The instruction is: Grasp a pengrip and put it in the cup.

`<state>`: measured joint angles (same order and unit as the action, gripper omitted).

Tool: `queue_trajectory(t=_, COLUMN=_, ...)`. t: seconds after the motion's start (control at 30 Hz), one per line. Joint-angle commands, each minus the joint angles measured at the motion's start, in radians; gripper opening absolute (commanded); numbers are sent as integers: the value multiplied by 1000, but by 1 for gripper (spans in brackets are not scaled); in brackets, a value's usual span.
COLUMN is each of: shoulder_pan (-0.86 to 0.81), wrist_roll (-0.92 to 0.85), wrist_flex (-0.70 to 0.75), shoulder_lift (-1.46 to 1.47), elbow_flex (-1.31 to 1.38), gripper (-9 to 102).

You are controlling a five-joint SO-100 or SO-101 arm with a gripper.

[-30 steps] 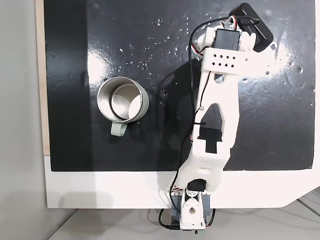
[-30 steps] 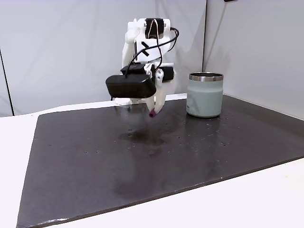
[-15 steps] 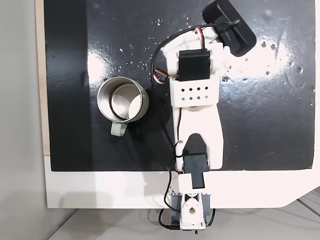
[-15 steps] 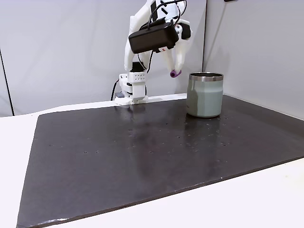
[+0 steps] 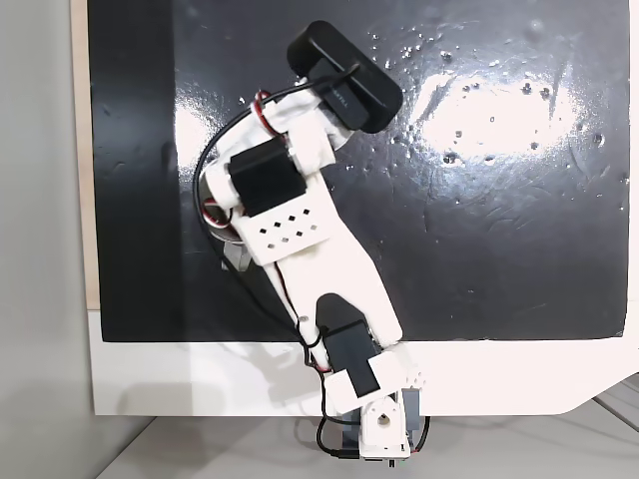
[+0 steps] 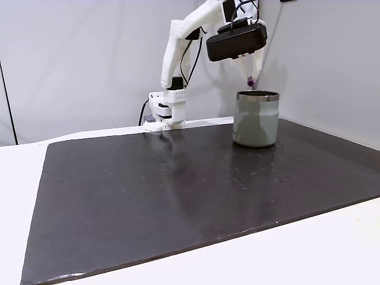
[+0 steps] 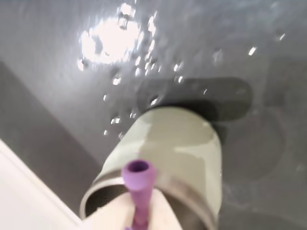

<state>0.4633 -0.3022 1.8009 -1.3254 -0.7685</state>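
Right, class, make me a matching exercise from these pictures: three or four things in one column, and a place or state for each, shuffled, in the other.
Things:
1. purple tube
2. steel mug
3. gripper
4. black mat

Places or states:
A. lies flat on the white table
B. stands upright on the mat
C. hangs above the mug's rim
D. pinched between the fingers, open end showing in the wrist view

Pairs: 1-D, 2-B, 3-C, 4-A
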Motion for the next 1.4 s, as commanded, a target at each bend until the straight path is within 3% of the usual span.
queue_trajectory(t=0.0, shoulder_pan=57, wrist_roll=20, wrist_flex=20, shoulder_lift=-81, elbow_flex=58, gripper=0)
queue_trajectory(t=0.57, shoulder_pan=160, wrist_roll=11, wrist_flex=23, shoulder_lift=-135, elbow_flex=-77, gripper=2)
queue_trajectory(t=0.87, shoulder_pan=160, wrist_roll=14, wrist_flex=23, shoulder_lift=-146, elbow_flex=-94, gripper=27)
queue_trajectory(t=1.37, shoulder_pan=156, wrist_roll=11, wrist_flex=21, shoulder_lift=-150, elbow_flex=-101, gripper=28)
